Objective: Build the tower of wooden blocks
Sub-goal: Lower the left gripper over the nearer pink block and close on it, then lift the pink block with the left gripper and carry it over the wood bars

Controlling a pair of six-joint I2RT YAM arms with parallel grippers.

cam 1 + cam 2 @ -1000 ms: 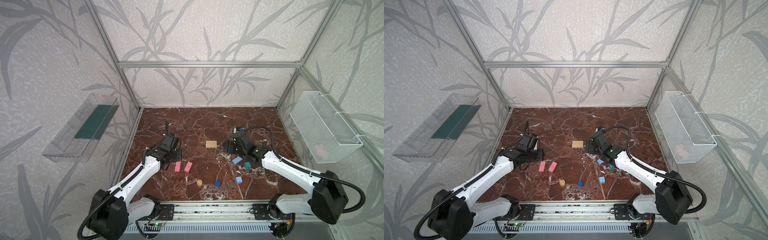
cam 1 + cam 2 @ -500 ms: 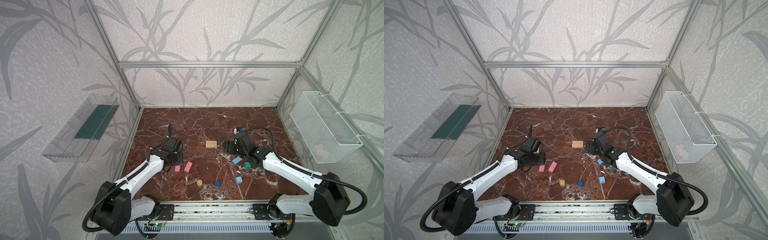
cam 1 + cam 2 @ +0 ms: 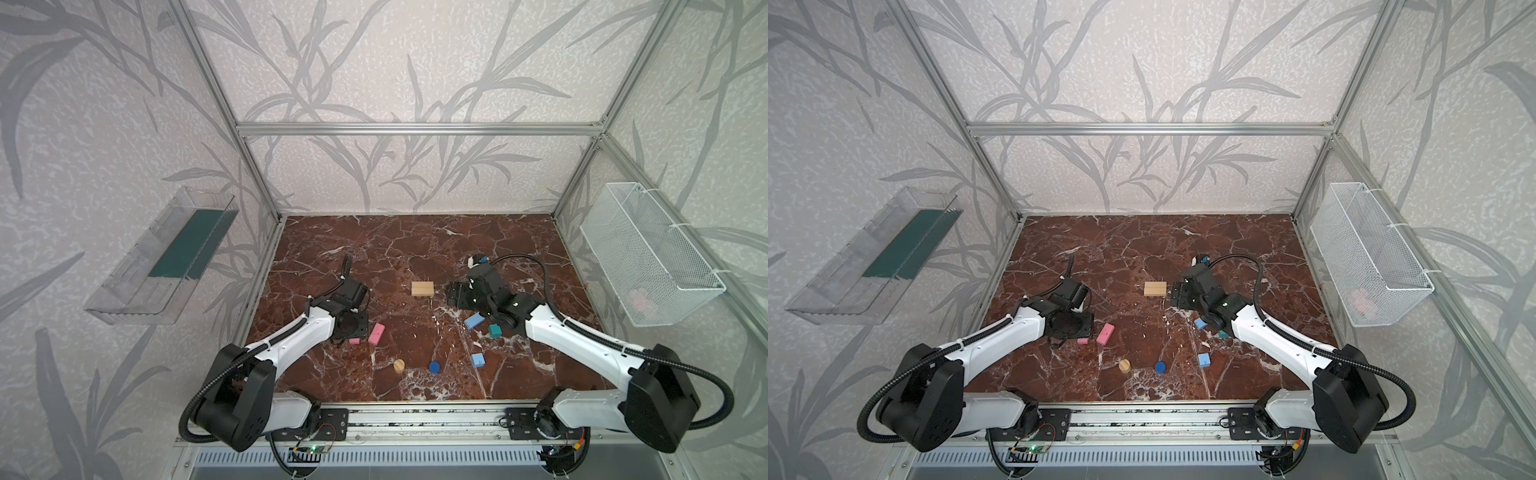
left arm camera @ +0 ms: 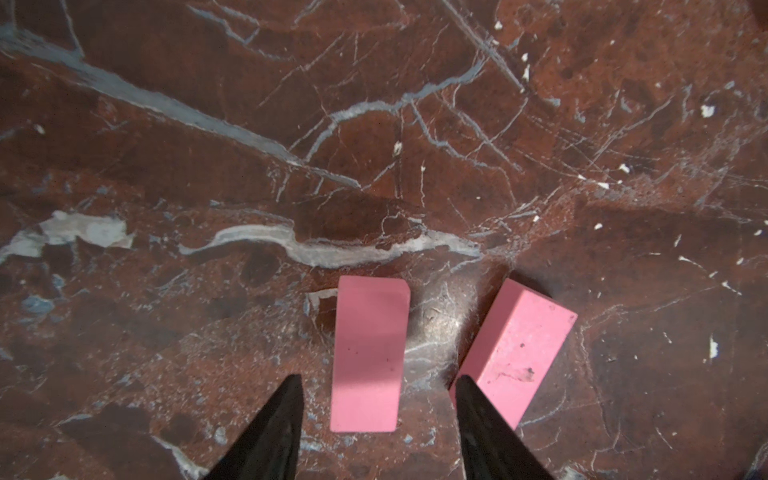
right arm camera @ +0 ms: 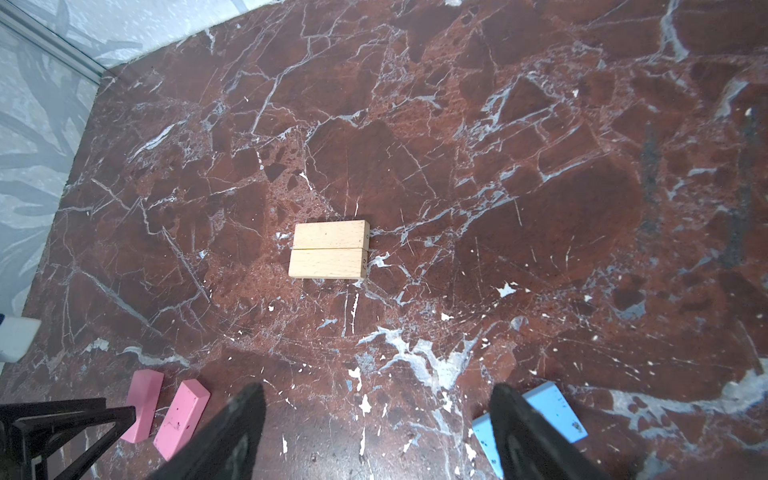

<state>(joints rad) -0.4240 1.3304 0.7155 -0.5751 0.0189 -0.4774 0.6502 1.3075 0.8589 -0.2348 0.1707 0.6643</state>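
Marble bench point(image 3: 415, 249), leaf-patterned walls point(image 3: 415, 62).
Two tan bars point(image 3: 422, 288), two pink bars point(image 3: 376, 333), two light blue blocks point(image 3: 474, 320), teal cube point(image 3: 494, 331), two cylinders point(image 3: 399, 365); jaws released.

Both top views are bright, with soft even light, faint shadows beneath the arms point(image 3: 291, 336), and wide-angle stretching toward the corners. In the left wrist view a dull glare patch lies on the worktop point(image 4: 436, 318) between the pink bars point(image 4: 368, 353), while the left pincer point(image 4: 378, 378), close to the lens, looks soft.
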